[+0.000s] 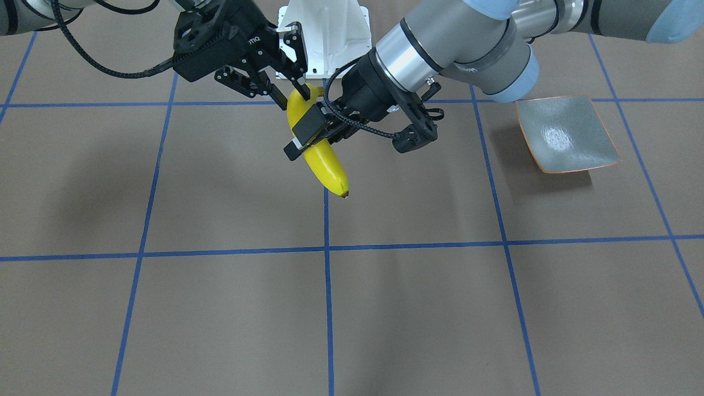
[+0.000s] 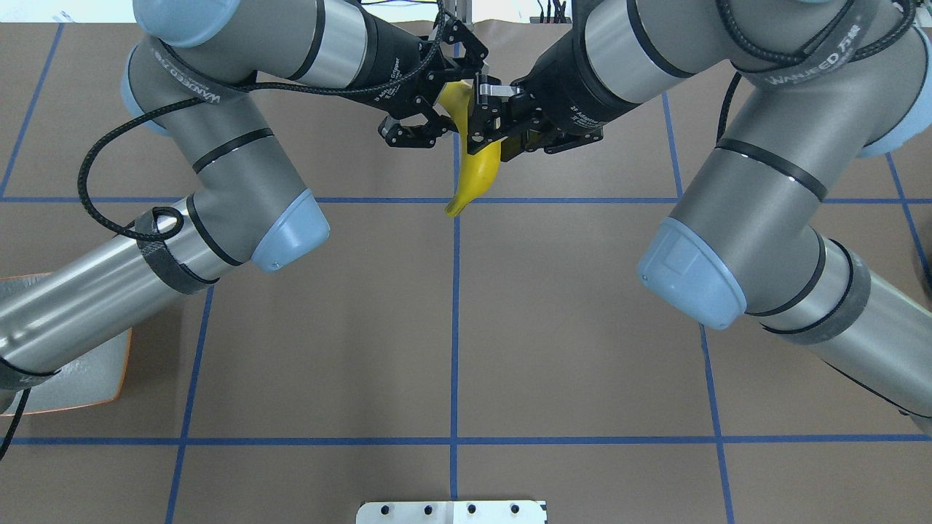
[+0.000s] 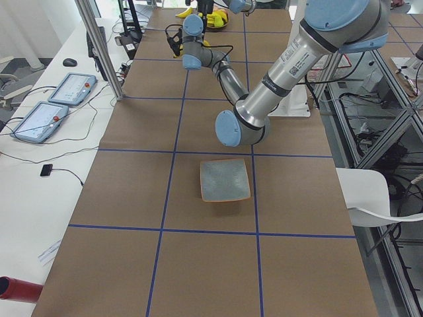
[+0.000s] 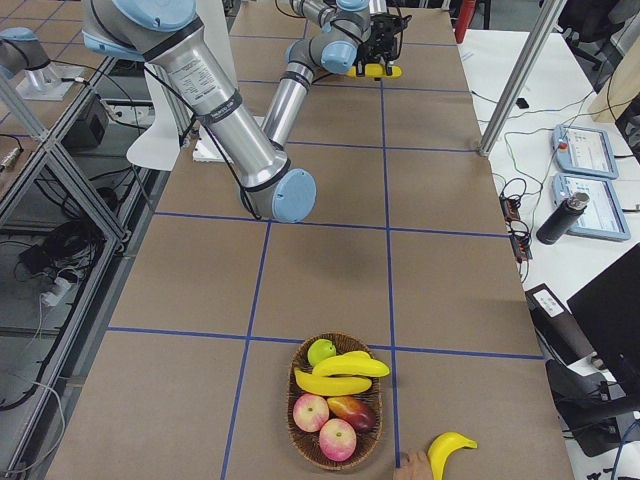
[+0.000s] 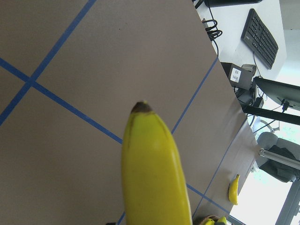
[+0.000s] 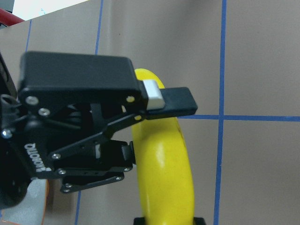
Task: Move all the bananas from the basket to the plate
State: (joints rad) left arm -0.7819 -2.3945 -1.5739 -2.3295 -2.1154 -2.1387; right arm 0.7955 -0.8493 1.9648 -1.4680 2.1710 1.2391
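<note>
One yellow banana (image 1: 327, 165) hangs in the air over the middle of the table, held between both arms. My left gripper (image 1: 304, 141) is closing across its middle, one pad lying over the front of it. My right gripper (image 1: 294, 99) is shut on its stem end; in the right wrist view its fingertips flank the banana (image 6: 164, 173). The grey-green plate (image 1: 566, 135) lies bare on my left side. At the table's right end the wicker basket (image 4: 300, 440) holds two bananas (image 4: 340, 375) among other fruit. Another banana (image 4: 450, 445) lies on the table beside it.
A person's hand (image 4: 410, 465) rests next to the loose banana by the basket. The left arm's forearm covers most of the plate (image 2: 80, 378) in the overhead view. Blue tape lines divide the brown table. The white robot base (image 1: 324, 33) stands behind the grippers.
</note>
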